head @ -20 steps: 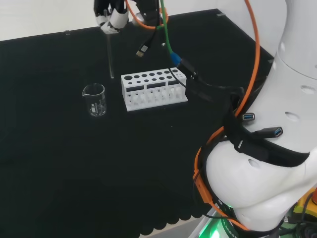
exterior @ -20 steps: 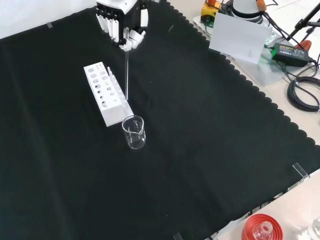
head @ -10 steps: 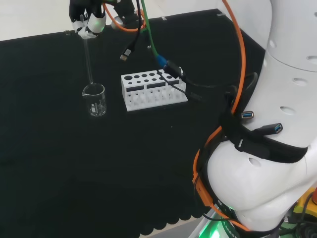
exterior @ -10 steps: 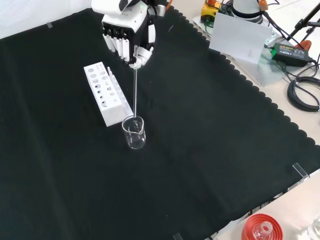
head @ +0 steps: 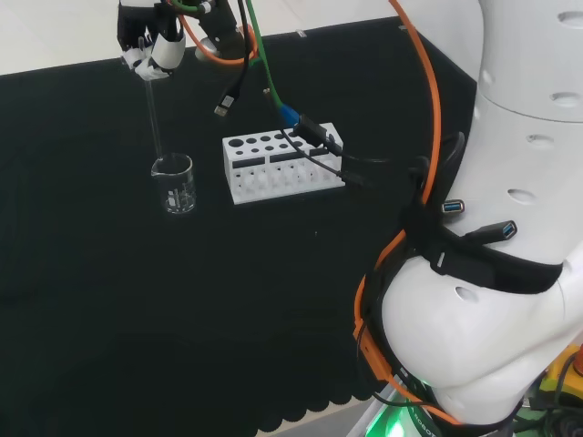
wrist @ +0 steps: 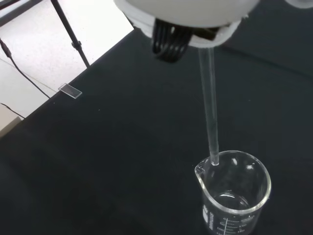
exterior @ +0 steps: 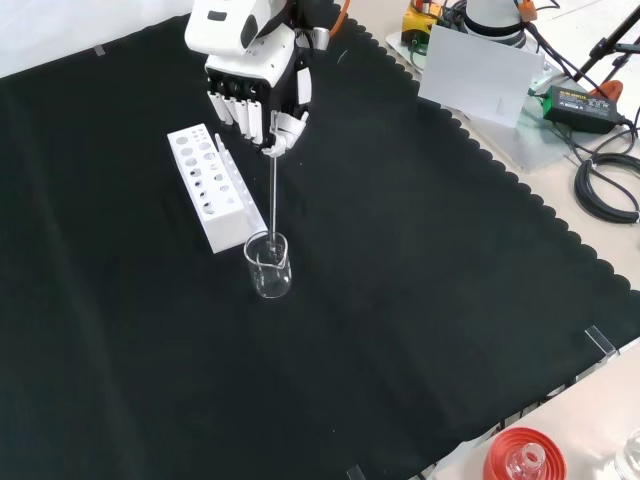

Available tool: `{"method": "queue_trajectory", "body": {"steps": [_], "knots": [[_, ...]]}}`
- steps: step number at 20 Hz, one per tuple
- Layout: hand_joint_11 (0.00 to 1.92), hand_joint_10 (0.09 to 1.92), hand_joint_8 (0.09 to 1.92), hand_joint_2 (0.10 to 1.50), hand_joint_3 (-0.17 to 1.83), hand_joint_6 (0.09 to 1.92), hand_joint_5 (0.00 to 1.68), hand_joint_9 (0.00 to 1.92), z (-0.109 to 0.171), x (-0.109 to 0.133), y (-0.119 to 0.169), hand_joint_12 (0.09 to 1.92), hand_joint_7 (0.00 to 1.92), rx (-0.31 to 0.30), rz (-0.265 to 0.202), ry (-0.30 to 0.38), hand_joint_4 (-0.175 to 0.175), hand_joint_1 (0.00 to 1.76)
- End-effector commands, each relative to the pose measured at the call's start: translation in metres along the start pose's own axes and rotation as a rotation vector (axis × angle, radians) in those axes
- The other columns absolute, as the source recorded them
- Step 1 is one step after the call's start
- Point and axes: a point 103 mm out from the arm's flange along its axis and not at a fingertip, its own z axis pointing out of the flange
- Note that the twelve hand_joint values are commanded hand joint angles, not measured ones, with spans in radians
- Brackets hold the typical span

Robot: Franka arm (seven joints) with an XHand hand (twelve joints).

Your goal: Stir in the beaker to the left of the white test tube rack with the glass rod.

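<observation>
In the head view, the black and white robot hand (head: 150,41) is seen above the bench, its fingers curled round the top of a thin clear glass rod (head: 155,114) that hangs almost upright. The rod's lower end is level with the rim of the small clear glass beaker (head: 174,184), which stands on the black cloth (head: 109,319) just left of the white plastic test tube rack (head: 282,167). Whether the tip is inside cannot be told here.

In the front view, the hand (exterior: 255,85) is shown over the rack's (exterior: 212,184) far end, and the rod (exterior: 273,195) runs down to the beaker's (exterior: 270,266) mouth, nearer the camera.

In the wrist view, what the others leave open is settled: the rod's tip (wrist: 214,160) sits at the beaker's (wrist: 234,196) rim, beside the spout, barely entered. The rod is judged delivered; lowering and stirring are still left.
</observation>
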Motion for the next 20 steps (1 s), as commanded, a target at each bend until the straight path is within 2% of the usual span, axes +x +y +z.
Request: {"method": "queue_trajectory", "body": {"steps": [1, 8, 12, 16, 20], "knots": [[1.52, 0.60, 0.92, 0.64, 0.77, 0.80, 1.11, 1.62, 0.001, -0.003, 0.001, 0.72, 1.28, 0.012, 0.006, 0.002, -0.175, 1.32], [1.52, 0.60, 0.92, 0.64, 0.77, 0.79, 1.11, 1.62, 0.008, -0.024, -0.001, 0.72, 1.28, 0.018, 0.012, 0.017, -0.175, 1.32], [1.52, 0.60, 0.92, 0.64, 0.77, 0.79, 1.11, 1.62, 0.009, -0.024, 0.000, 0.72, 1.28, 0.022, 0.014, 0.012, -0.175, 1.32], [1.52, 0.60, 0.92, 0.64, 0.77, 0.79, 1.11, 1.62, 0.024, -0.037, 0.004, 0.72, 1.29, 0.025, 0.009, 0.038, -0.175, 1.32], [1.52, 0.60, 0.92, 0.64, 0.77, 0.79, 1.11, 1.62, 0.036, -0.040, 0.016, 0.72, 1.29, 0.038, 0.002, 0.039, -0.175, 1.32]]}}
